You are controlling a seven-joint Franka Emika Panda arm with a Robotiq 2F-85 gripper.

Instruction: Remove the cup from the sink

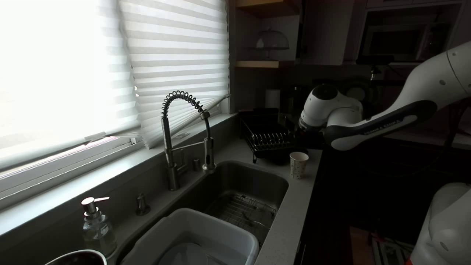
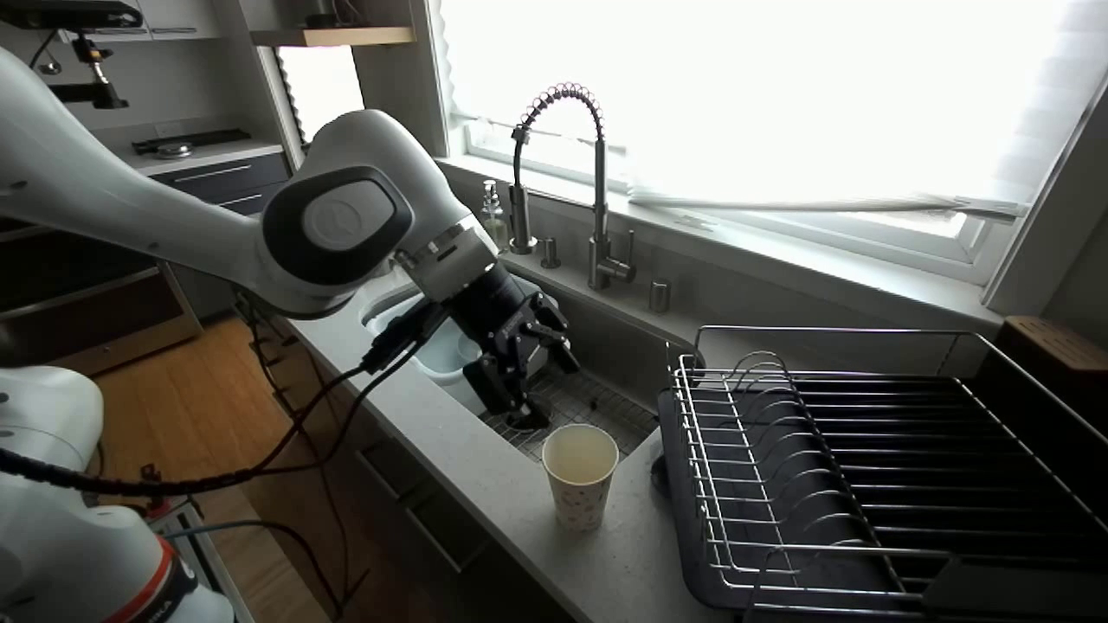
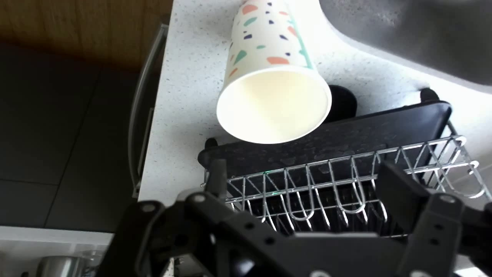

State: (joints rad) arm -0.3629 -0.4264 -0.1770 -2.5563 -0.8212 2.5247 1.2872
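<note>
The cup is a pale paper cup with coloured specks. It stands upright on the counter, outside the sink, in both exterior views [image 1: 298, 169] [image 2: 581, 504]. It also shows in the wrist view [image 3: 265, 42], with its mouth toward the camera. The sink, a dark grey metal basin, shows in both exterior views [image 1: 254, 176] [image 2: 619, 359] and at the wrist view's top right [image 3: 415, 34]. My gripper [image 2: 551, 389] is open, above and apart from the cup. In the wrist view its fingers [image 3: 303, 173] are spread with nothing between them. In an exterior view the gripper [image 1: 306, 136] is too dark for detail.
A wire dish rack [image 1: 270, 141] [image 2: 814, 484] [image 3: 330, 173] stands on the counter close beside the cup. A white tub [image 1: 224, 221] sits in the sink's near part. An arched spring faucet [image 1: 167, 140] [image 2: 600, 199] and a soap bottle [image 1: 99, 233] stand along the window side.
</note>
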